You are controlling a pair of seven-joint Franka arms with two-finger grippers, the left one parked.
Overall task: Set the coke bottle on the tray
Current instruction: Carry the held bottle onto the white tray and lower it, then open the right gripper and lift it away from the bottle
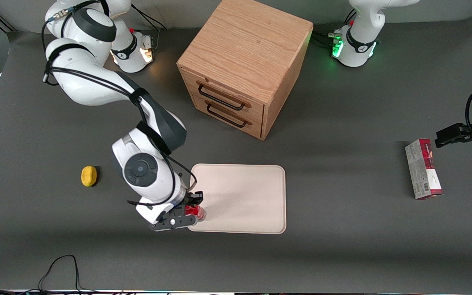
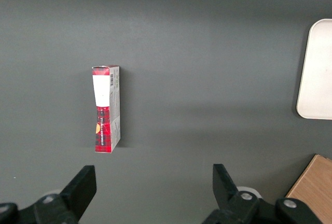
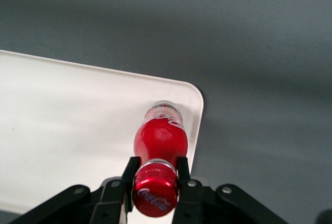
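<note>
One coke bottle [image 3: 161,138], cap reading "Coca-Cola", is standing upright in one tray's [image 1: 244,192] corner; the gripper [image 3: 155,175] is pinching its neck.

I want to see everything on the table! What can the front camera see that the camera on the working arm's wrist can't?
Only the front view shows the wooden cabinet, the yellow lemon-like object and the red-and-grey carton box. Only the right wrist view shows the gripper fingers clamped at the coke bottle neck, just under its cap. Both show the bottle standing at a corner of the tray, and the dark table.
</note>
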